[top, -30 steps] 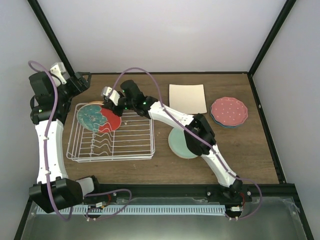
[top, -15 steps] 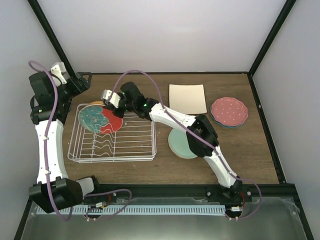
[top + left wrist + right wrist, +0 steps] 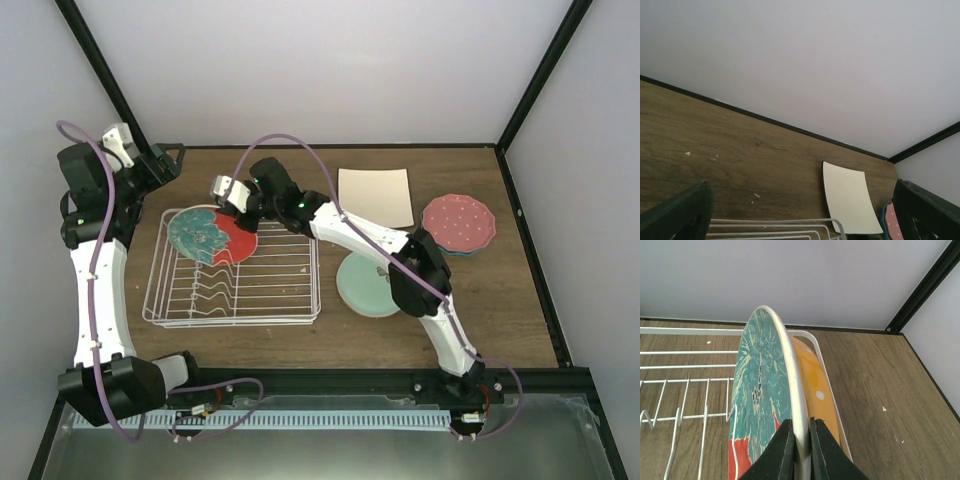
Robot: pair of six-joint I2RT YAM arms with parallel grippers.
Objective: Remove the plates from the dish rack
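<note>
Clenching the floral plate (image 3: 760,390), the right pincer (image 3: 801,445) has dragged the rack (image 3: 290,290) toward the mint plate (image 3: 360,290), freeing nothing.

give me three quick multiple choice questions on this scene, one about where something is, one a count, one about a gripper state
1. Where is the orange dotted plate?
A. flat on the table
B. in the dish rack, beside the floral plate
C. stacked on a pink plate

2. How many plates stand in the dish rack?
A. two
B. four
C. none

3. What is the right gripper doing?
A. open above the table
B. shut on a mint plate
C. shut on the floral plate's rim

Answers:
1 B: the right wrist view shows it upright in the rack next to the floral plate.
2 A: only the floral and orange plates sit among the wires.
3 C: its fingers pinch the rim from both sides.
</note>
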